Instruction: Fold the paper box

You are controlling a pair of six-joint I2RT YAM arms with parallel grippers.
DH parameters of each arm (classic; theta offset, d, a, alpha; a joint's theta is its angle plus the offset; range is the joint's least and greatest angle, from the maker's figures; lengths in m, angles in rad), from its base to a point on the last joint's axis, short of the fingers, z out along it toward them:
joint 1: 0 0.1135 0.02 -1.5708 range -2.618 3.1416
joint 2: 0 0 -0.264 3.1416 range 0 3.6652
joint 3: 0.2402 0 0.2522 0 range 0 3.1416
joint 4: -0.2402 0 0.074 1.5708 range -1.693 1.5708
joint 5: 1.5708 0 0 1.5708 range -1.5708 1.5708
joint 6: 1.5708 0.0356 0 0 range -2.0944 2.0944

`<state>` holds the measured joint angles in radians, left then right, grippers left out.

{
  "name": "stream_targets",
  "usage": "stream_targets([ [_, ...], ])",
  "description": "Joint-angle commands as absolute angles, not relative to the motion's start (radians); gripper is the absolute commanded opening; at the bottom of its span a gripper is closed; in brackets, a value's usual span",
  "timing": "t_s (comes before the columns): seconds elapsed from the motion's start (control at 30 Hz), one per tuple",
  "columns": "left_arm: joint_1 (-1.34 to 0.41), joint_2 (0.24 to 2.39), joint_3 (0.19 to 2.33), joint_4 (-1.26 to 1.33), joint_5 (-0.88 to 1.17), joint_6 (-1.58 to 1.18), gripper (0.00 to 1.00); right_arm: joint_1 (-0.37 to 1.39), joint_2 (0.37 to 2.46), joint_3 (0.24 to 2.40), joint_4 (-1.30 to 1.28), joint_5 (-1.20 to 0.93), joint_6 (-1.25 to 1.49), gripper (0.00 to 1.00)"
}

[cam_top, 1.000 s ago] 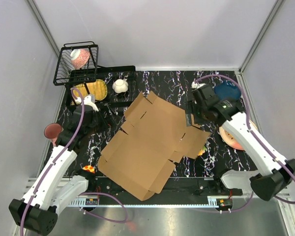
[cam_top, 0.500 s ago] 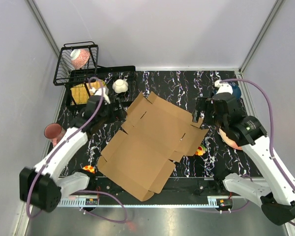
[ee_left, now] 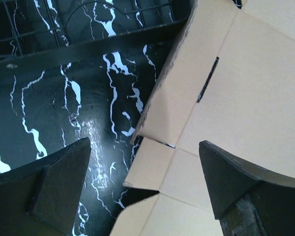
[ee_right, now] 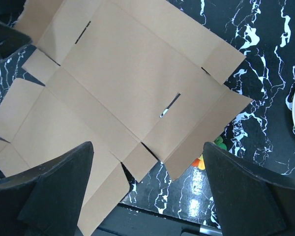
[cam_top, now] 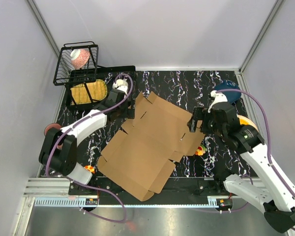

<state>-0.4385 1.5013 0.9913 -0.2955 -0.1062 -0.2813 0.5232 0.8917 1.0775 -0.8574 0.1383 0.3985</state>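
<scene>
On the black, white-veined marble-pattern tabletop point(cam_top: 187, 83) the plain brown die-cut corrugated cardboard paper box point(cam_top: 152, 142) is lying flat and unfolded. It is sitting about mid-table, skewed diagonally, with its near corner reaching toward the front rail. No panel is being stood up yet, so folding is judged barely begun.

Nothing is being gripped. The left gripper point(cam_top: 130, 109) is still spread wide but closing over the far-left flaps. In the left wrist view a flap corner is showing between the fingers, and that flap's edge seems slightly lifted off the table. Contact cannot be told there. The right gripper point(cam_top: 194, 123) is being held released, hovering above the right-hand flaps and clear of the cardboard.

Risks, as judged:
- The sheet is being pinned by nothing, so a push from one side alone could slide or spin it on the glossy top instead of creasing it.
- A small orange-and-green toy point(cam_top: 200, 150) is sitting right at the right flap's edge and could get trapped or shoved when that flap is being lifted.
- The flat black wire rack point(cam_top: 108, 70) is lying just beyond the left flaps, so a wide-open finger could catch it.
- A thin flap edge could slip out of the jaws if it is being pinched too shallowly.
</scene>
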Motion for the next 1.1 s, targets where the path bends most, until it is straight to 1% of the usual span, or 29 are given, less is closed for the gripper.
stream_targets([
  [0.0, -0.440, 1.566, 1.068, -0.215, -0.146, -0.198, 0.93, 0.522, 0.847, 1.045, -0.813, 0.103, 0.394, 0.97],
  [0.1, -0.440, 1.609, 1.080, -0.183, -0.114, -0.173, 0.91, 0.522, 0.827, 1.017, -0.816, 0.101, 0.387, 0.98],
  [0.13, -0.440, 1.620, 1.083, -0.172, -0.104, -0.170, 0.89, 0.522, 0.815, 1.014, -0.816, 0.100, 0.385, 0.97],
  [0.2, -0.440, 1.643, 1.089, -0.164, -0.063, -0.167, 0.84, 0.522, 0.804, 1.006, -0.821, 0.107, 0.380, 0.97],
  [0.3, -0.440, 1.667, 1.086, -0.152, -0.034, -0.172, 0.72, 0.522, 0.789, 1.005, -0.824, 0.109, 0.379, 0.97],
  [0.33, -0.440, 1.677, 1.085, -0.144, -0.028, -0.176, 0.65, 0.522, 0.787, 1.005, -0.824, 0.110, 0.380, 0.98],
  [0.43, -0.440, 1.680, 1.068, -0.115, -0.009, -0.187, 0.51, 0.522, 0.790, 0.999, -0.822, 0.107, 0.383, 0.97],
  [0.47, -0.440, 1.680, 1.062, -0.110, -0.006, -0.192, 0.39, 0.522, 0.790, 1.000, -0.822, 0.107, 0.383, 0.97],
  [0.53, -0.440, 1.672, 1.052, -0.097, -0.006, -0.195, 0.28, 0.522, 0.795, 0.997, -0.821, 0.106, 0.385, 0.97],
  [0.6, -0.440, 1.664, 1.049, -0.094, 0.023, -0.193, 0.14, 0.522, 0.796, 0.997, -0.821, 0.107, 0.387, 0.97],
  [0.7, -0.440, 1.637, 1.046, -0.109, 0.028, -0.189, 0.00, 0.522, 0.801, 1.008, -0.822, 0.113, 0.385, 0.97],
  [0.9, -0.440, 1.488, 1.049, -0.170, 0.008, -0.254, 0.00, 0.522, 0.811, 1.089, -0.841, 0.141, 0.374, 0.96],
  [1.07, -0.465, 1.370, 1.019, -0.169, 0.015, -0.304, 0.00, 0.522, 0.811, 1.117, -0.833, 0.138, 0.385, 0.96],
])
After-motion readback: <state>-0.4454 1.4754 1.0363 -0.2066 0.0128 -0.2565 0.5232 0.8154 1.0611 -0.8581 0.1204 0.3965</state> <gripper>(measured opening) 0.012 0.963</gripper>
